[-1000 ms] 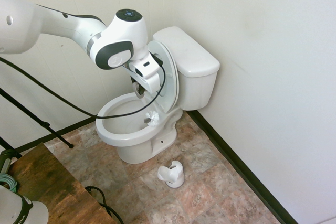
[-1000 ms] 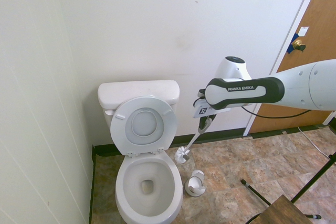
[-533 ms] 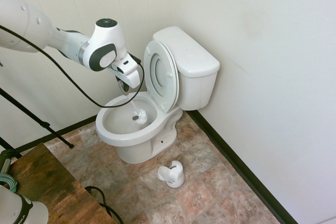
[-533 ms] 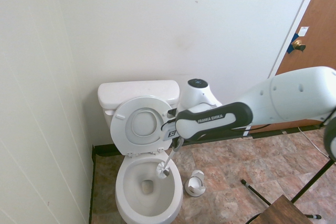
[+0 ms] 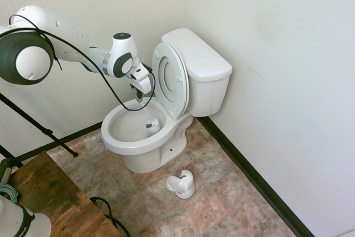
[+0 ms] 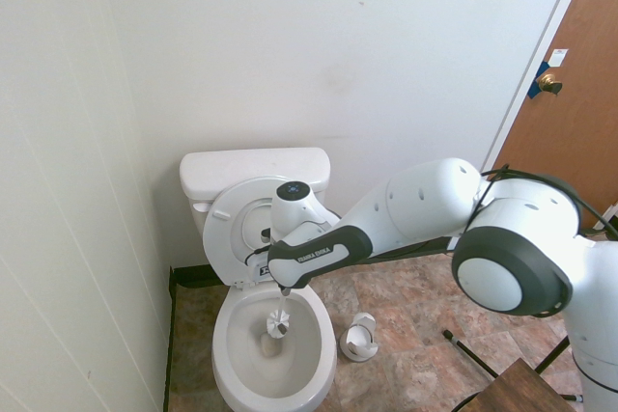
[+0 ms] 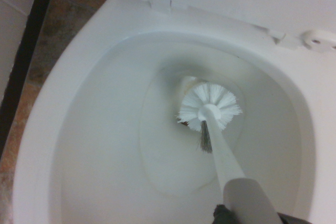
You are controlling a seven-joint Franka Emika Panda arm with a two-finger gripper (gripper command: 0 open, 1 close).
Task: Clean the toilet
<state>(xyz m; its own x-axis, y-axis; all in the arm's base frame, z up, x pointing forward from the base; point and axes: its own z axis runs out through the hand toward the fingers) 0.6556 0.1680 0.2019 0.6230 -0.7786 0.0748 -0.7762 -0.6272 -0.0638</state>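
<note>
Because the seat and lid are tipped up against the boxy tank, the toilet (image 5: 166, 104), a big piece of smooth glossy white ceramic standing in the corner against the wall, leaves its oval bowl open from above. The hand (image 5: 138, 93) hangs over the rim grasping the toilet brush (image 6: 278, 320), whose slim white plastic handle slants down so the round bristly head sits low near the drain. On the mottled stone-look floor beside the base, the small rounded white brush holder (image 5: 182, 183) waits empty.

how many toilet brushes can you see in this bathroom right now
1: the toilet brush is down inside the bowl of the toilet, in the gripper. The brush holder on the floor has none showing in it.
</note>
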